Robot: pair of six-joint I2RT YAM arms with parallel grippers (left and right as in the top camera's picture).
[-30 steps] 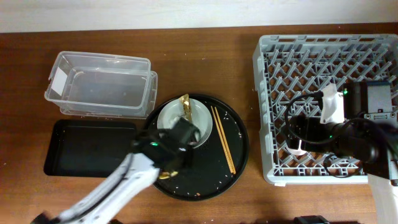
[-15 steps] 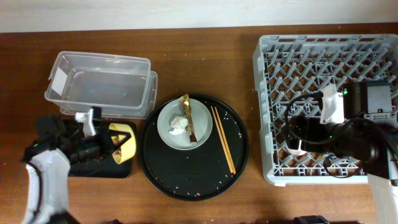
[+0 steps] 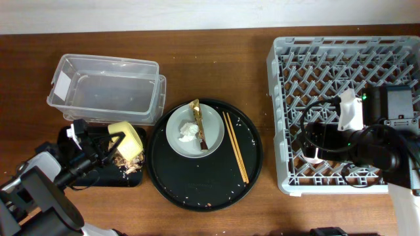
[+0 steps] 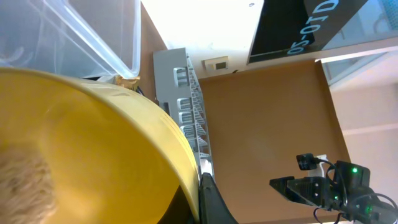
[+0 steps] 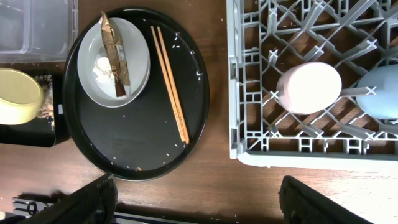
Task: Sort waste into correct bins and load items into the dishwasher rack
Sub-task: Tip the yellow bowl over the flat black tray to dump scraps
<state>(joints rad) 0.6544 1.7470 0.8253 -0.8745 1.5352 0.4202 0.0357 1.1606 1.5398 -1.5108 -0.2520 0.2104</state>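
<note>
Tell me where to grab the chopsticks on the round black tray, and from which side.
Take the chopsticks near mid-length from straight above, closing across both sticks. They lie flat, side by side, on the round black tray, so a side approach likely fails; the plate crowds their upper end.

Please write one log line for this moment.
left end effector: holds bowl tipped over black tray | scraps: on tray | right end effector: open above rack
</note>
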